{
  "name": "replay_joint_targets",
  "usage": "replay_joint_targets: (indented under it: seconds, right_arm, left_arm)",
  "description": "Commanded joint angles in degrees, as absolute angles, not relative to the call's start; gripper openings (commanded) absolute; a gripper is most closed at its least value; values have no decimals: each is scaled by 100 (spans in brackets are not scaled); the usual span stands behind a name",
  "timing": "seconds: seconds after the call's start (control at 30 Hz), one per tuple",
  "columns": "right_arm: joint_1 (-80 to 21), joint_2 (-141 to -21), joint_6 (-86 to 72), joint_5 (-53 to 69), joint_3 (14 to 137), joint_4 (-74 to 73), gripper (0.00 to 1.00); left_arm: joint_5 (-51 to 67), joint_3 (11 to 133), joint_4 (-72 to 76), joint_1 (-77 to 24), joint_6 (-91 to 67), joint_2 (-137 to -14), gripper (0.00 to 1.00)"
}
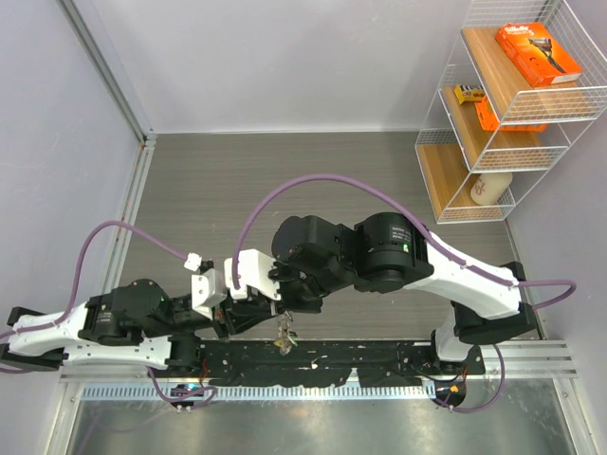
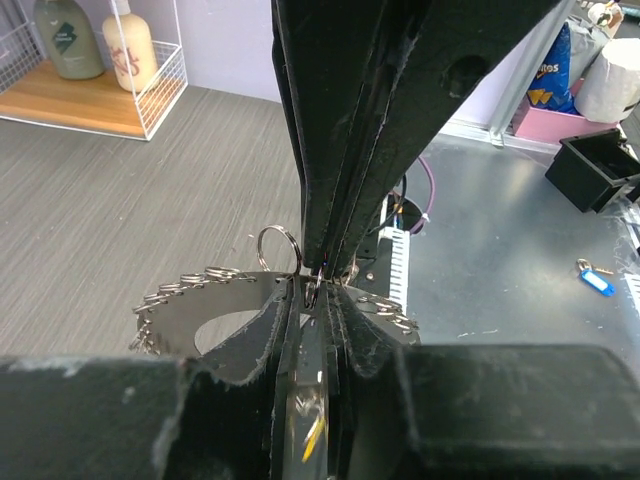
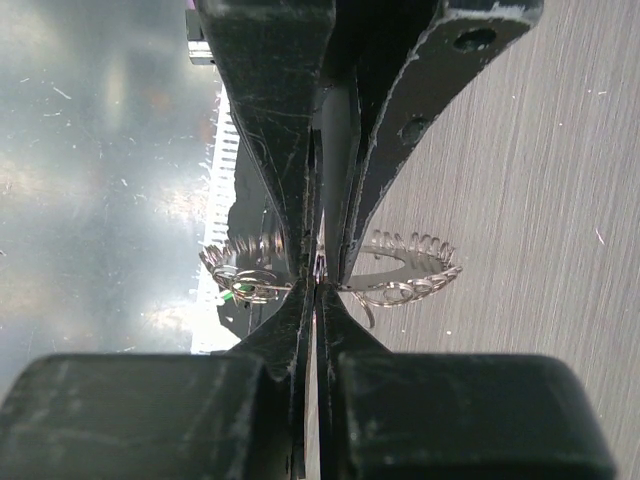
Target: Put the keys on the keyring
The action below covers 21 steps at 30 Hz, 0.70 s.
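The keyring [image 2: 190, 315] is a thin flat silver piece with many small rings fanned round its rim, held in the air between both grippers. It also shows in the right wrist view as the keyring [image 3: 415, 262], with a small green tag [image 3: 237, 291]. My right gripper [image 3: 320, 278] is shut, pinching the keyring at its middle. My left gripper [image 2: 314, 290] faces it tip to tip, jaws nearly together on the same keyring [image 2: 310, 425]. From above, the keyring [image 1: 285, 336] hangs where the two grippers meet, over the front rail.
A white wire shelf [image 1: 517, 104] with orange boxes stands at the back right. A black rail [image 1: 379, 355] runs along the near edge. On the metal surface lie a blue-tagged key [image 2: 597, 281], a black box [image 2: 600, 170] and a pink bin [image 2: 555, 115].
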<state>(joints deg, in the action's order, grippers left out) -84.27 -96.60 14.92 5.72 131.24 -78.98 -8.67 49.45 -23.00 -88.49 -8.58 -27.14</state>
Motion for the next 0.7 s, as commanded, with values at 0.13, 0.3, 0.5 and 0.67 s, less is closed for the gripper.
replay_joint_targets:
  seconds: [0.13, 0.3, 0.5, 0.67]
  right_arm:
    - [-8490, -9694, 1635, 659, 13509, -7620, 5]
    - [-8499, -9721, 1643, 677, 13518, -7638, 5]
    - [-8534, -9694, 1661, 712, 13447, -7647, 5]
    - [-8552, -9580, 1652, 756, 13316, -7506, 10]
  left_arm:
    - [-695, 5194, -2100, -8877, -773, -2927, 11]
    - [-598, 5194, -2048, -8877, -738, -2936, 0]
    - [-704, 5063, -1820, -8877, -730, -2830, 0]
    - [-721, 4834, -1512, -8877, -668, -2611, 0]
